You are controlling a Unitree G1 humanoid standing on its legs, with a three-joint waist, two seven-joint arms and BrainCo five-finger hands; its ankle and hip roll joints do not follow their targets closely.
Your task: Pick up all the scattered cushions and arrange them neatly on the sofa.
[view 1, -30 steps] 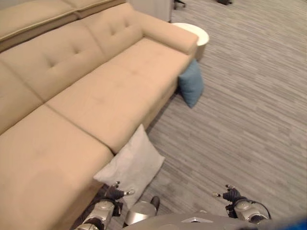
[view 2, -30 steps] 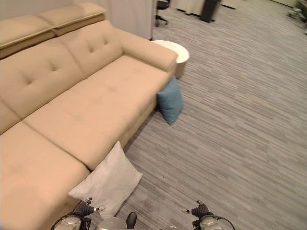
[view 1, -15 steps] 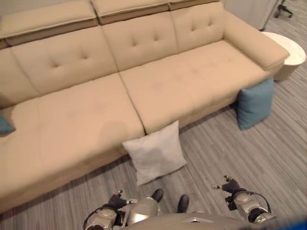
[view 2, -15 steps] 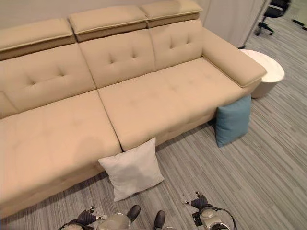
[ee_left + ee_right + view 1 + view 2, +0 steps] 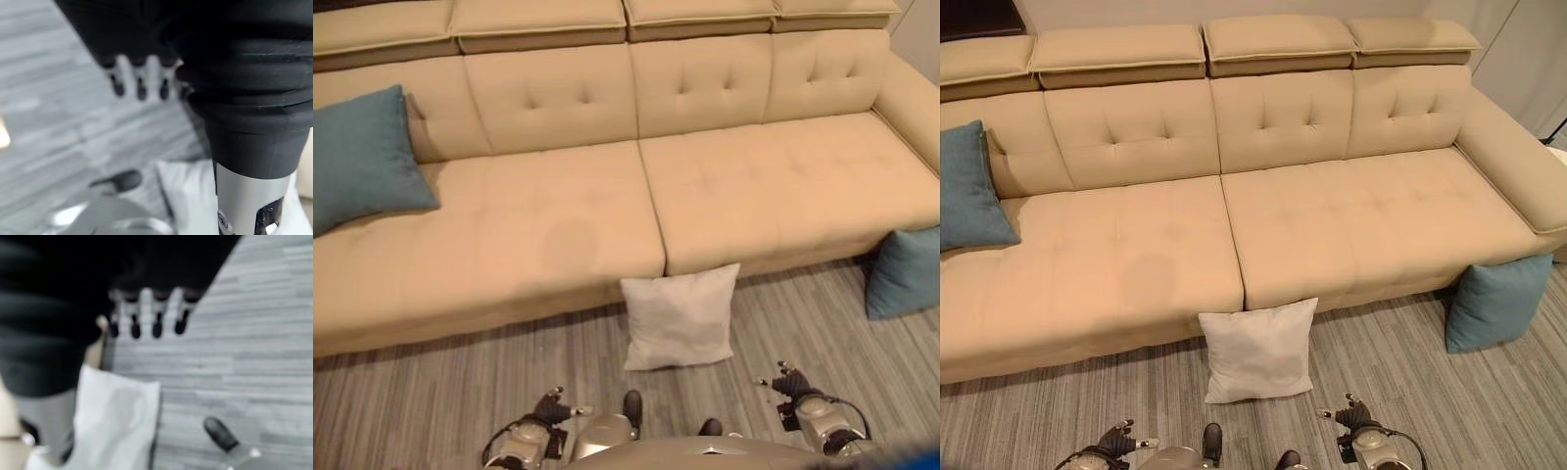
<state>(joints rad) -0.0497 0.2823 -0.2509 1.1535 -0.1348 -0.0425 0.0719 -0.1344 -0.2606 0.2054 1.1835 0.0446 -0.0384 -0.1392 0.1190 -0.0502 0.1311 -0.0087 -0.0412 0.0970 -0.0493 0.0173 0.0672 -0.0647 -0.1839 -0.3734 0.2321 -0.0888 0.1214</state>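
Observation:
A long beige sofa (image 5: 558, 215) spans the view. One blue cushion (image 5: 362, 157) leans on its left end, on the seat. A white cushion (image 5: 677, 315) stands on the floor, propped against the sofa's front at the middle. Another blue cushion (image 5: 904, 272) rests on the floor against the sofa's right end. My left hand (image 5: 551, 406) hangs low at the bottom left, fingers (image 5: 138, 78) straight, holding nothing. My right hand (image 5: 785, 386) hangs at the bottom right, fingers (image 5: 156, 316) straight, empty. Both hands are short of the white cushion (image 5: 1258, 350).
Grey striped carpet (image 5: 431, 392) covers the floor in front of the sofa. A pale wall (image 5: 1528, 59) stands beyond the sofa's right armrest (image 5: 1513, 171).
The camera has swung left, so the sofa now faces me squarely and the blue cushion on its left end has come into view. Both hands stay low and empty.

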